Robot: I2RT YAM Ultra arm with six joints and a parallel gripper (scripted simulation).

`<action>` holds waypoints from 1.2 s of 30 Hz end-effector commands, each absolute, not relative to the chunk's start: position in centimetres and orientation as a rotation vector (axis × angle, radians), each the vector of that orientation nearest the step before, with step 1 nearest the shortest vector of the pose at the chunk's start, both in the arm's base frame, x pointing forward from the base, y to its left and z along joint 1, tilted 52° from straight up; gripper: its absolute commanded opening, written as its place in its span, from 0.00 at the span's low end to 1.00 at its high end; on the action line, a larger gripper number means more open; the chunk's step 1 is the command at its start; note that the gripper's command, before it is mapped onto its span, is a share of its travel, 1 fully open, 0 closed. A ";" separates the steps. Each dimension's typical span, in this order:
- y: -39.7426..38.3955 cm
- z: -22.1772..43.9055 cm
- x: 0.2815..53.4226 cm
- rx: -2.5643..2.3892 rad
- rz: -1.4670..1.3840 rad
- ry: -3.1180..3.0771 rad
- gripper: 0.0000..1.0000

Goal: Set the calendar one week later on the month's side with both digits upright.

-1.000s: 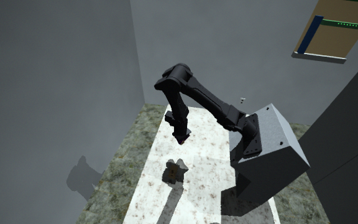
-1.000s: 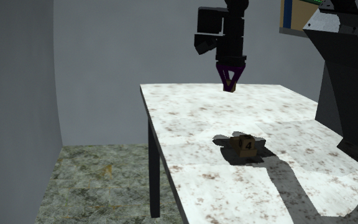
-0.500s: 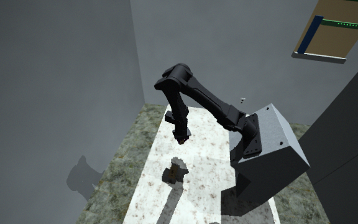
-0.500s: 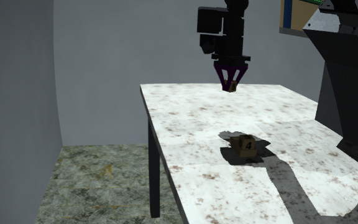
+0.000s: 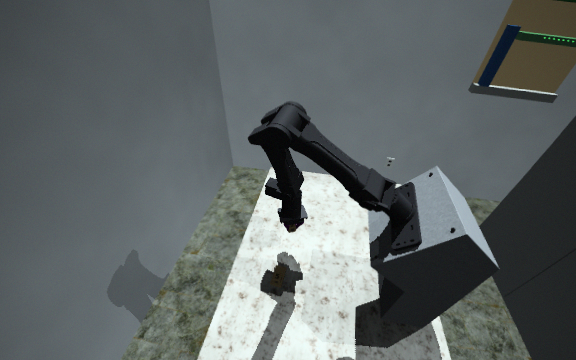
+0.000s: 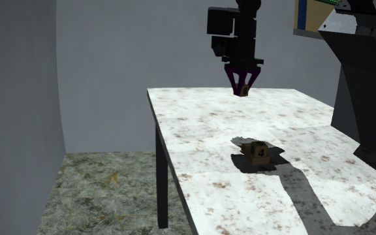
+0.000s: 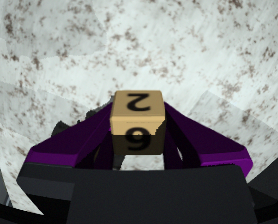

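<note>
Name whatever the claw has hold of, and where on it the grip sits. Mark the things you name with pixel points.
A cube [image 6: 245, 91] [image 7: 138, 106], pinched between the fingers by two opposite sides.

Cube [image 5: 292, 228] [image 6: 245, 91] [image 7: 138, 111] in the hand [image 5: 293, 225] [image 6: 241, 93] [image 7: 138, 109]: 8, 2, and a 6 or 9
Cube [image 5: 279, 274] [image 6: 260, 149] in the tray [image 6: 260, 160]: 4, 0, top number hard to read

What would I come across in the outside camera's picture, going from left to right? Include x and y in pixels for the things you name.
A table leg [image 6: 162, 183], the gripper [image 5: 292, 228] [image 6: 241, 93] [image 7: 138, 109] holding a numbered cube [image 6: 245, 91] [image 7: 138, 106], then the blue strip on the wall board [image 6: 301, 14].
</note>
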State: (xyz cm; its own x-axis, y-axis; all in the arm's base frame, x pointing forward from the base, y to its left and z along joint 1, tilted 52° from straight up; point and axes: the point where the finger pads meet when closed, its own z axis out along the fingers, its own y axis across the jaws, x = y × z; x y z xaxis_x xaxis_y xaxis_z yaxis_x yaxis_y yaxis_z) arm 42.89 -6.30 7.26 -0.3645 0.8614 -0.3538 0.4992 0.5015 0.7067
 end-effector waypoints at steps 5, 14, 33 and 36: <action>-6.5 7.4 43.2 1.116 0.645 2.018 0.26; -6.3 6.2 44.8 1.116 0.645 2.018 0.26; -5.7 1.9 50.2 1.116 0.645 2.018 0.26; -5.7 1.8 50.5 1.116 0.645 2.018 0.26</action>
State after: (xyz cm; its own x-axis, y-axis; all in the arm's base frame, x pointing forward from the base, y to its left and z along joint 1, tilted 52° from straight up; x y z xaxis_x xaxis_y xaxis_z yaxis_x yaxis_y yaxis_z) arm 50.17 -5.28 1.37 -0.3750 0.8618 -0.3417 0.5010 0.4985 0.7074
